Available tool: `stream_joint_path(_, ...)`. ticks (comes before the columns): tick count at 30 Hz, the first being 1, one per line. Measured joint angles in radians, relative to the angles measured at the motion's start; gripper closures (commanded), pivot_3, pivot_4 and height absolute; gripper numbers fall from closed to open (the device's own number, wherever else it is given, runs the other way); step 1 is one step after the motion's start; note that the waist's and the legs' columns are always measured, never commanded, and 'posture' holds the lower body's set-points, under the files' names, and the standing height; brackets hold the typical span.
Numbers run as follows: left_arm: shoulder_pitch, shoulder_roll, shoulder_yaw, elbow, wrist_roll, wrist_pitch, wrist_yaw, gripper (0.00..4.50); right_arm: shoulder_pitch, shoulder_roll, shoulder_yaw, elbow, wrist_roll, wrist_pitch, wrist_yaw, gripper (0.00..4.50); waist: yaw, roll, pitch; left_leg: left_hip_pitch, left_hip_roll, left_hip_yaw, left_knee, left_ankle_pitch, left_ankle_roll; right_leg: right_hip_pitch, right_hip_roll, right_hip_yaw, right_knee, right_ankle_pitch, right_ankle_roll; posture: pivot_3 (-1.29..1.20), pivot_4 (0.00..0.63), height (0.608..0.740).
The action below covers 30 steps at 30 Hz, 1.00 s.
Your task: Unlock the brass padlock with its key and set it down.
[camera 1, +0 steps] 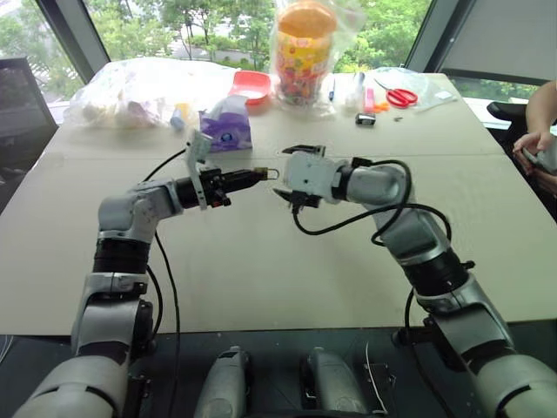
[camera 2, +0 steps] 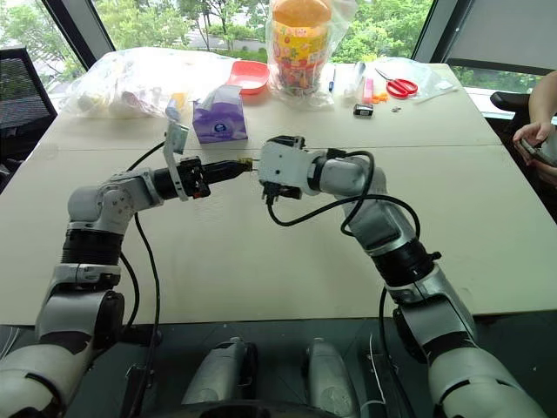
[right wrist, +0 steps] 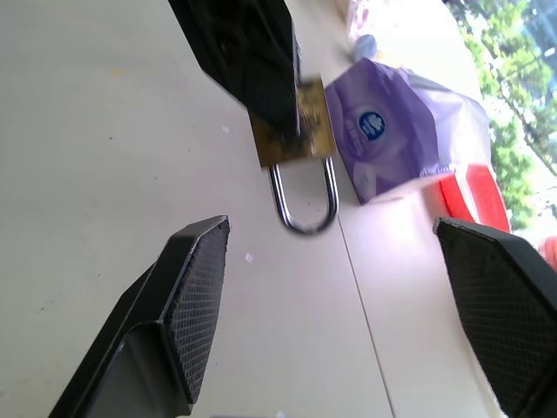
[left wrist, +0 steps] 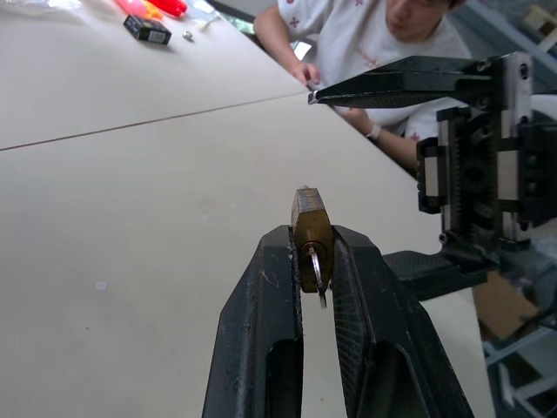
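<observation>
Reaching level over the pale beige tabletop (camera 1: 261, 261), the left arm points its left gripper (camera 1: 254, 178) toward the right arm, its two black fingers (left wrist: 261, 331) clamped on the small yellow-gold brass padlock (left wrist: 311, 233), which is held in the air above the table and not resting on it. In the left wrist view the brass body sits pinched between the fingertips with a thin silvery piece of metal showing in the narrow gap below it; whether that is the key cannot be told. In the right wrist view the padlock's thin silvery shackle loop (right wrist: 303, 202) juts out past the left fingers and toward the right gripper (right wrist: 348, 287). That gripper faces the padlock just beside it, tilted slightly downward, its fingers spread wide apart and touching nothing. Farther back on the table stands a purple tissue pack (camera 1: 226, 124).
</observation>
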Motion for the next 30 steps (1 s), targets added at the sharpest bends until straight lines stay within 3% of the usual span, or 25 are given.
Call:
stream_joint_path(7, 0.049, 0.024, -0.002, -0.098, -0.083, 0.075, -0.095, 4.5, 0.003, 0.083, -0.255, -0.199, 0.283, 0.403, -0.046, 0.92, -0.002, 0.0, 0.0, 0.001, 0.0, 0.0, 0.0, 0.0, 0.0, 0.0, 0.0, 0.0, 0.001, 0.0, 0.0, 0.0, 0.15, 0.74)
stream_joint_path(30, 0.023, 0.031, -0.035, -0.135, -0.088, 0.082, -0.118, 4.5, 0.025, -0.018, -0.159, -0.258, 0.44, 0.47, -0.111, 0.92, -0.002, 0.0, 0.0, 0.001, 0.0, 0.0, 0.0, 0.0, 0.0, 0.0, 0.0, 0.0, 0.0, 0.0, 0.0, 0.0, 0.15, 0.74)
